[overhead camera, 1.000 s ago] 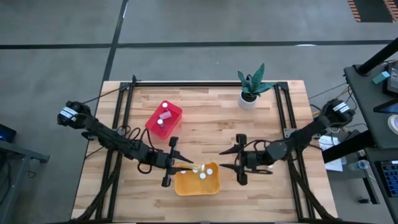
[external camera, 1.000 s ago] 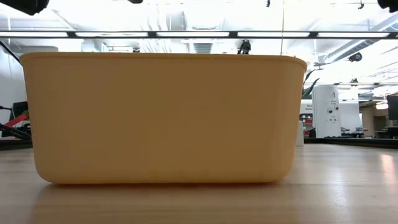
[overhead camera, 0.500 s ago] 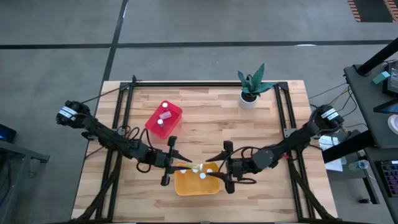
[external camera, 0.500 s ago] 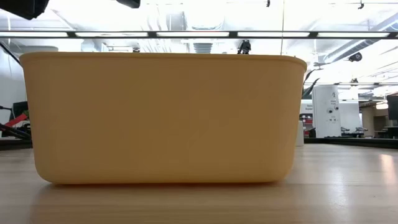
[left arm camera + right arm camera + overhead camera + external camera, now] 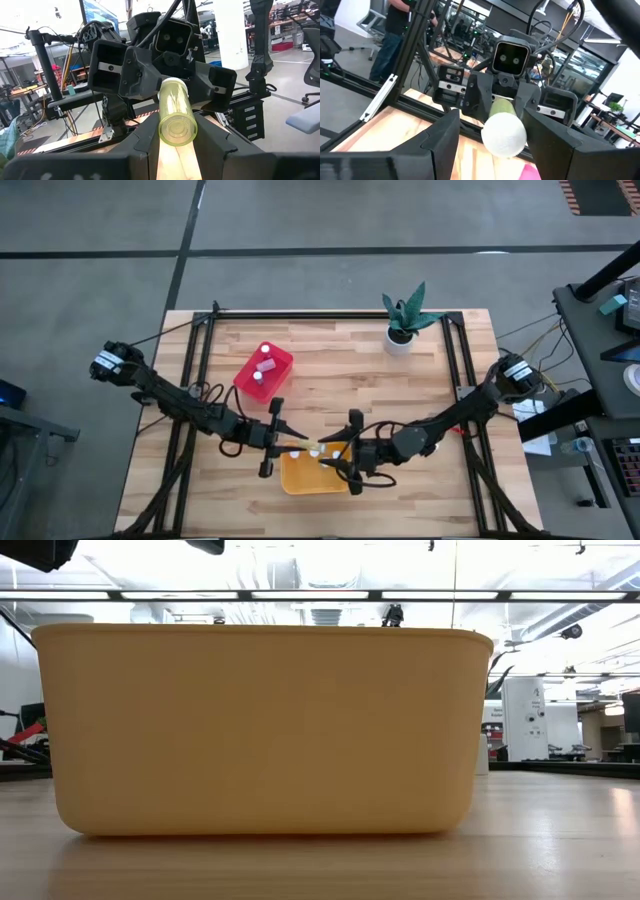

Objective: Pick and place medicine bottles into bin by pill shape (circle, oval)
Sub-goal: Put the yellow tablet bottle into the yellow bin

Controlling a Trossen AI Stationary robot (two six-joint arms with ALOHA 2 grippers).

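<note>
A pale yellow-green medicine bottle (image 5: pixel 176 112) with a white cap (image 5: pixel 504 134) lies level in the air above the yellow bin (image 5: pixel 312 477). My left gripper (image 5: pixel 290 445) is shut on it. My right gripper (image 5: pixel 335 452) faces the left one, open, with a finger on either side of the cap and apart from it. A white-capped bottle (image 5: pixel 323 463) stands inside the yellow bin. The red bin (image 5: pixel 264 372) at the far left holds three more bottles. My left gripper pinches the bottle's body near its bottom end (image 5: pixel 177 131) between its two fingers. The fingers come level from the table's left and lie along the bottle. The bottle is lifted clear over the yellow bin, lying level with its cap toward my right gripper.
A white pot with a green plant (image 5: pixel 400 330) stands at the far right of the table. Black frame rails (image 5: pixel 200 360) run along the table's left, right and far sides. In the low view the yellow bin's wall (image 5: pixel 260 730) fills most of the picture.
My right gripper has travelled toward the table's left, over the yellow bin, up to my left gripper, and its fingers now stand round the bottle's cap. My left gripper and the bottle have kept still.
</note>
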